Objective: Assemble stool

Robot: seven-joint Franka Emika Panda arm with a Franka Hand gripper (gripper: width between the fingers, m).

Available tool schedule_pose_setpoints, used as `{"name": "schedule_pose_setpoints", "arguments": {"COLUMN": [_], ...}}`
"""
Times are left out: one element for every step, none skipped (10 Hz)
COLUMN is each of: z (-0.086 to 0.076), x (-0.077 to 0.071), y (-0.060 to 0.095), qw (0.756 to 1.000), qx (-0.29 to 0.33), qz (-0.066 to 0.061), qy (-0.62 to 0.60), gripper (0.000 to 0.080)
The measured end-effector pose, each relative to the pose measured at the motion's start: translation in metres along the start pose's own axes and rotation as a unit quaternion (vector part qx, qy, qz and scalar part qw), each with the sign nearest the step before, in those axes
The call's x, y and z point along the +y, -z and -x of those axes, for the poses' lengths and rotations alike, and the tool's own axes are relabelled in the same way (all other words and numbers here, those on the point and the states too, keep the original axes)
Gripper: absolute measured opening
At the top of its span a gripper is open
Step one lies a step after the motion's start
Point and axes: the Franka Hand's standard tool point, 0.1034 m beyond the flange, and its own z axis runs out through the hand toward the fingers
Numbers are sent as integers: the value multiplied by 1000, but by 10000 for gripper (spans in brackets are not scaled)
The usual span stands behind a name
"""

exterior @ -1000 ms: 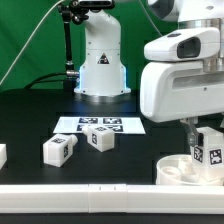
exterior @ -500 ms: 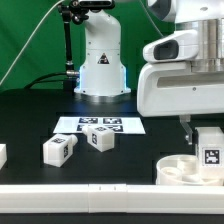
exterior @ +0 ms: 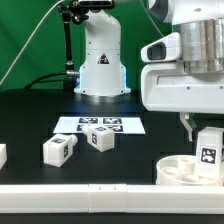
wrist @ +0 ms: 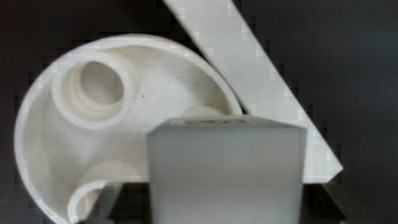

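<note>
Shifted slightly toward the exterior view's right, the claw (exterior: 203, 128), clamped on a leg (exterior: 210, 148), hangs over the seat (exterior: 180, 172) at lower right; best to keep the upright leg square in its socket (wrist: 98, 85) while twisting gently.

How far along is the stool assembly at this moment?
Done: nothing visibly fitted; the seat shows no leg mounted. In hand: the gripper is shut on a leg, standing in the seat and being screwed in. Left: tightening it, then the loose leg and the second loose leg lying by the marker board.
</note>
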Motion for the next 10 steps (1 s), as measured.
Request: {"name": "schedule_pose_setpoints", "arguments": {"z": [0,1,1,1,1,-2,-3,-4,-5,-4], "x": [0,-1,-1,-1,-2,-2,-1,0,1,2], "y": [0,0,0,0,0,0,0,0,1,1], "qw": [1000,998,996,994,988,978,967,952,930,911], "qx": [-1,-2,-5,-5,-9,-13,-19,-22,-22,-25], "qz": [-1,-2,-4,-5,-10,-25,-35,-49,-67,-77], "qy": [-30,-60,-93,-105,-154,-209,-253,-302,-361,-405], "gripper": [340,340,340,340,340,340,340,340,340,340]}}
